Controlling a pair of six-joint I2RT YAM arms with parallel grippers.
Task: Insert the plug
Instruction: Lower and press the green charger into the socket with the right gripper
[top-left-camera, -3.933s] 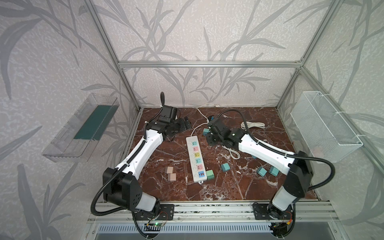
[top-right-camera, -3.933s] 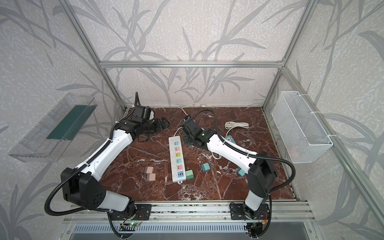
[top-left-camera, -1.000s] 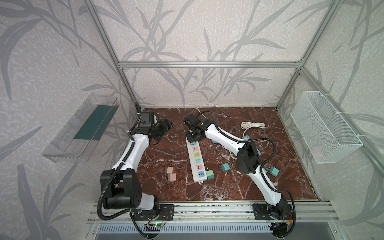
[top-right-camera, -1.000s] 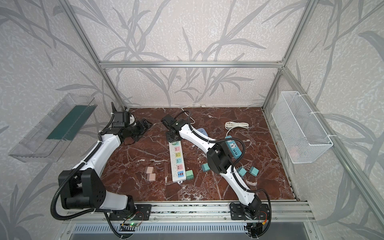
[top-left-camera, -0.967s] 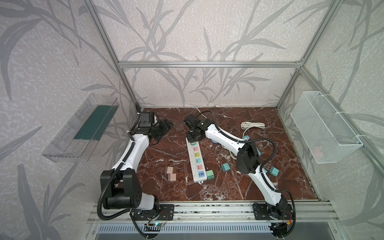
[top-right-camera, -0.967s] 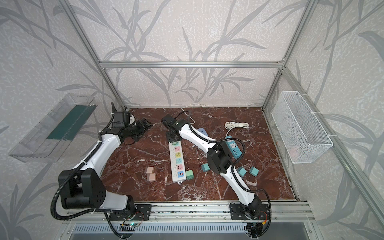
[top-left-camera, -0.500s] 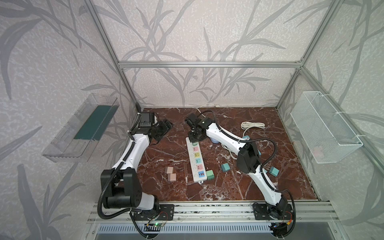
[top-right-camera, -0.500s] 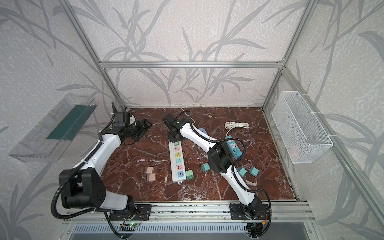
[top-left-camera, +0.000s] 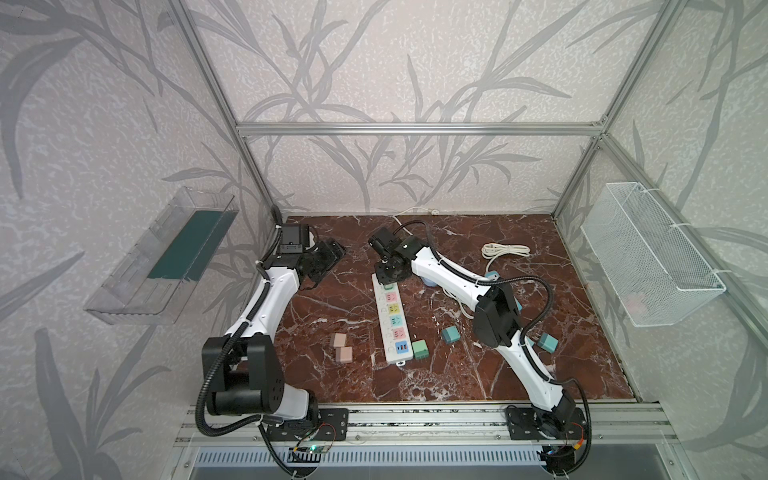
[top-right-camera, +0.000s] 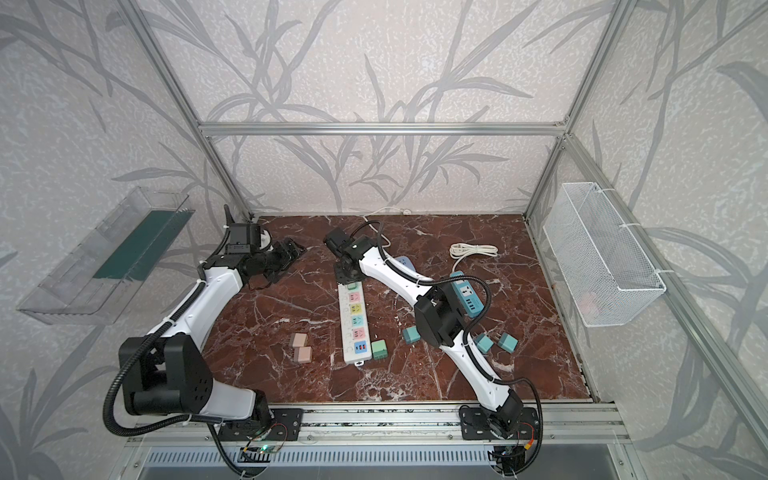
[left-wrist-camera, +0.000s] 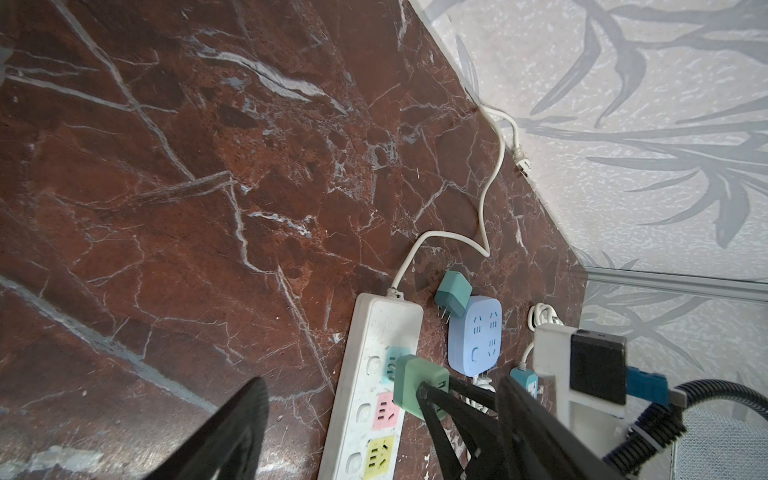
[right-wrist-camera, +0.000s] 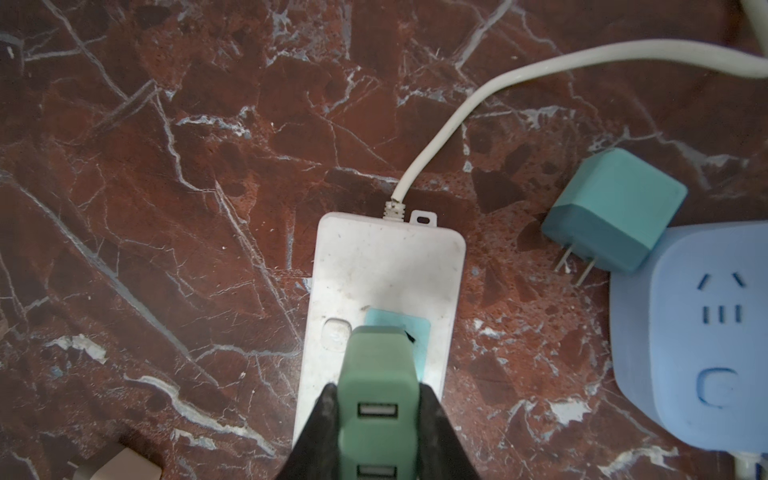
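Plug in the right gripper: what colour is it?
The plug is dull green, clearest in the right wrist view.

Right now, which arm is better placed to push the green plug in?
Right. The right claw grips the green plug at the strip's end socket; the left claw is open, off to the side, holding nothing.

The green plug (right-wrist-camera: 376, 374), a blocky charger with two USB ports on its back, is pinched in the right claw (right-wrist-camera: 377, 397). It stands upright on the teal socket (right-wrist-camera: 415, 328), its prongs hidden. That socket is at the cord end of the white power strip (right-wrist-camera: 386, 257), which lies flat and runs lengthwise beneath the claw.
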